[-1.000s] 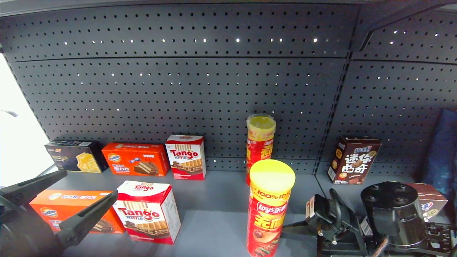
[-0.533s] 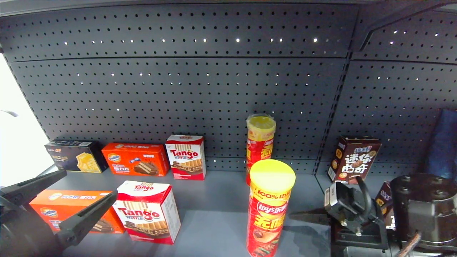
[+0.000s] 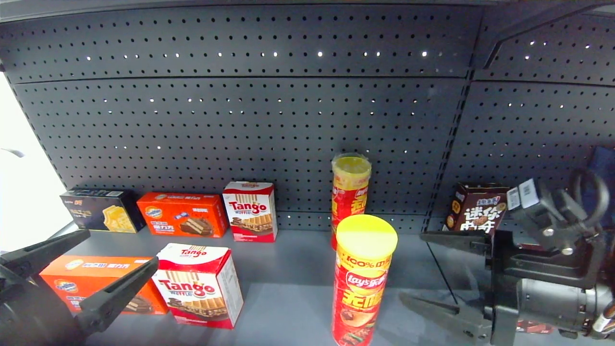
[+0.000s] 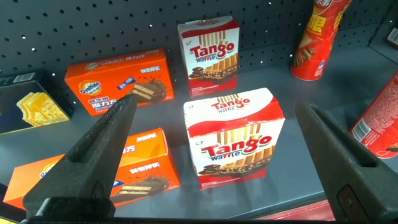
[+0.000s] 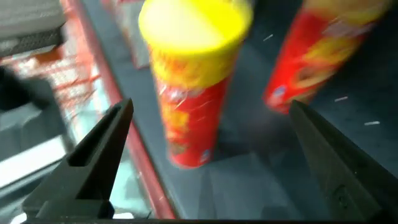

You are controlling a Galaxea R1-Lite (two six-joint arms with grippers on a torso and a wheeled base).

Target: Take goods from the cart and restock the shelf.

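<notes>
the right gripper [image 3: 415,266] is released, its two fingers spread wide with nothing between them. the front chips can [image 3: 363,278] stands upright on the shelf [image 3: 288,269] just ahead of those fingertips, apart from both. that reads as a can already set in its place, with the jaws wide so they can clear it without tipping it. it lines up directly in front of the rear chips can [image 3: 350,192], which stands farther from the gripper against the pegboard back [image 3: 240,120]; like goods appear to be ranked front to back.

the left gripper [image 3: 120,247] is also released and empty. the front wafer box [image 3: 199,286] sits ahead of it, framed by the two fingers in the left wrist view but touched by neither. the front orange box [image 3: 72,278] lies under and beyond one finger. the rear wafer box [image 3: 251,210] and rear orange box [image 3: 182,214] stand farther off by the back panel.

the front can's base is cut off by the head view's lower edge. the brown cookie box [image 3: 473,209] behind the right gripper is partly covered by its upper finger. a box beneath the right wrist shows only a sliver. in the right wrist view, the shapes past the shelf's red front edge are too smeared to name.
</notes>
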